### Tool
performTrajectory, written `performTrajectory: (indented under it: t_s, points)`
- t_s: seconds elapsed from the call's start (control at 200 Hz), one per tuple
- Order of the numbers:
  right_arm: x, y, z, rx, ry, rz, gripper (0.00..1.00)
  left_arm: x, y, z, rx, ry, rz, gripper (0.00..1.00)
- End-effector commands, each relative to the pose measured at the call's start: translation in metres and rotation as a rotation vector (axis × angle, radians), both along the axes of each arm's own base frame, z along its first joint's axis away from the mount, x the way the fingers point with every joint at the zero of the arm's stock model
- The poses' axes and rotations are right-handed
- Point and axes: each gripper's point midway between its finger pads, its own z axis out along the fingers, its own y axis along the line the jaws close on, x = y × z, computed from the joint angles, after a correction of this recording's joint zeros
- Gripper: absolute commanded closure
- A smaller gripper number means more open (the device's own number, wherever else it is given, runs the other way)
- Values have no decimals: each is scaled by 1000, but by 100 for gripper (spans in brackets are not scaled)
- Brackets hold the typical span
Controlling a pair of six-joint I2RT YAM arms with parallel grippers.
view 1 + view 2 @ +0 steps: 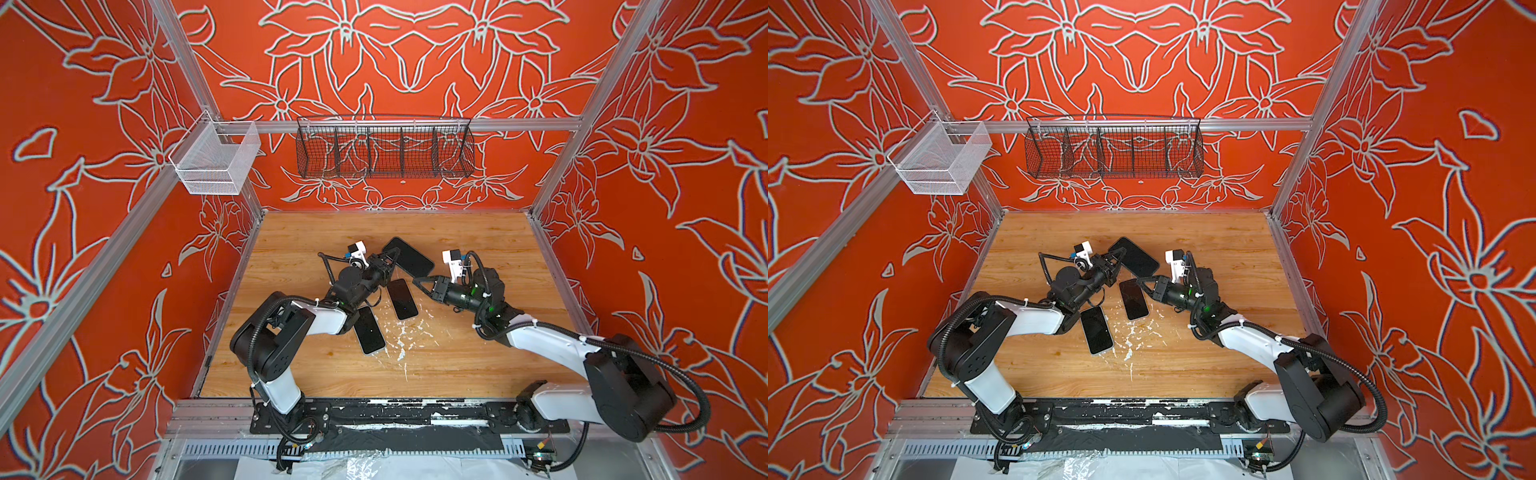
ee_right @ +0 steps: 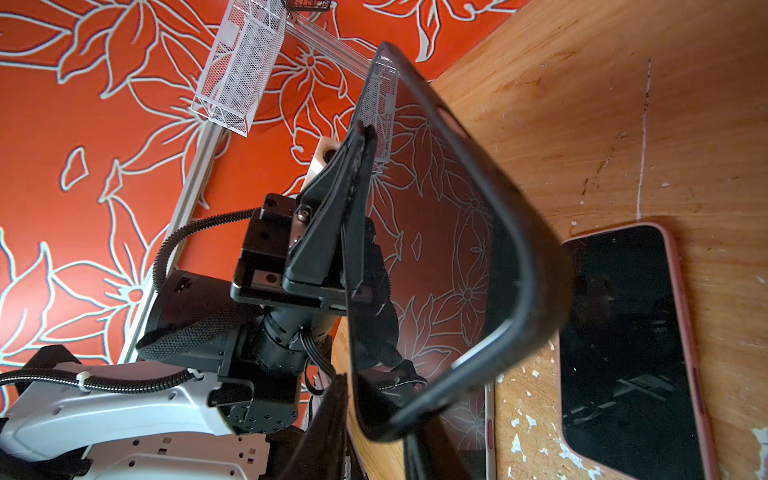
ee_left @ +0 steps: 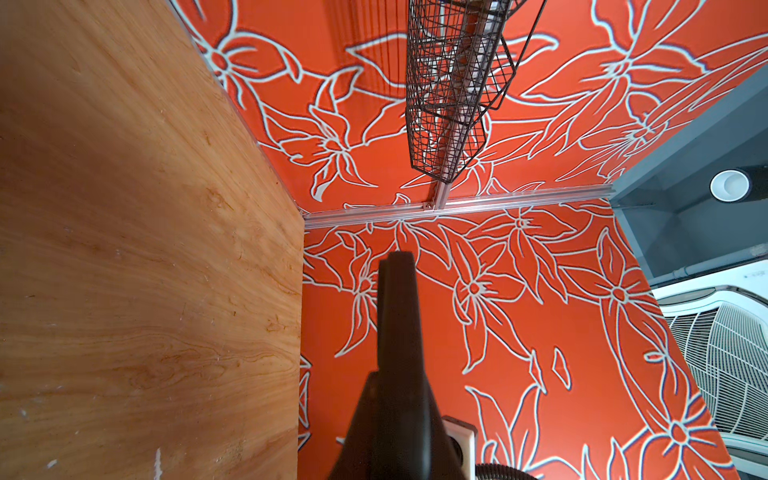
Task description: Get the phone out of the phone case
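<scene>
In both top views a phone in a black phone case [image 1: 411, 257] [image 1: 1136, 258] hangs tilted above the wooden table. My left gripper [image 1: 394, 253] [image 1: 1119, 255] is shut on its upper long edge; the right wrist view shows those fingers [image 2: 361, 141] clamped over the case rim beside the glossy screen [image 2: 449, 249]. In the left wrist view its fingertips [image 3: 397, 291] are closed on the case. My right gripper [image 1: 415, 281] [image 2: 378, 411] straddles the case's lower corner. Its jaws are narrow, and a sliver of table shows between one finger [image 2: 328, 415] and the case.
Two other phones lie on the table: a pink-edged one [image 1: 402, 299] [image 2: 623, 353] under the raised phone and a light-edged one [image 1: 370, 330] by my left arm. White flecks [image 1: 401, 336] mark the wood. A black wire basket [image 1: 384, 147] hangs on the back rail and a white mesh basket [image 1: 216, 160] on the left rail.
</scene>
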Motion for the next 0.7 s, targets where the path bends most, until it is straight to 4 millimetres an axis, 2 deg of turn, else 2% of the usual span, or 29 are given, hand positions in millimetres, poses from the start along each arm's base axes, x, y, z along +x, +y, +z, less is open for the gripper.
performTrajectory:
  t_s: [0.0, 0.475, 0.696]
  points:
    - [5, 3, 14, 34, -31, -18, 77, -7, 0, 38, -79, -104, -8, 100]
    - [10, 3, 14, 49, -33, -37, 83, -10, -8, 36, -96, -96, -29, 100]
    - [12, 4, 11, 48, -28, -39, 89, -9, -11, 35, -123, -91, -37, 100]
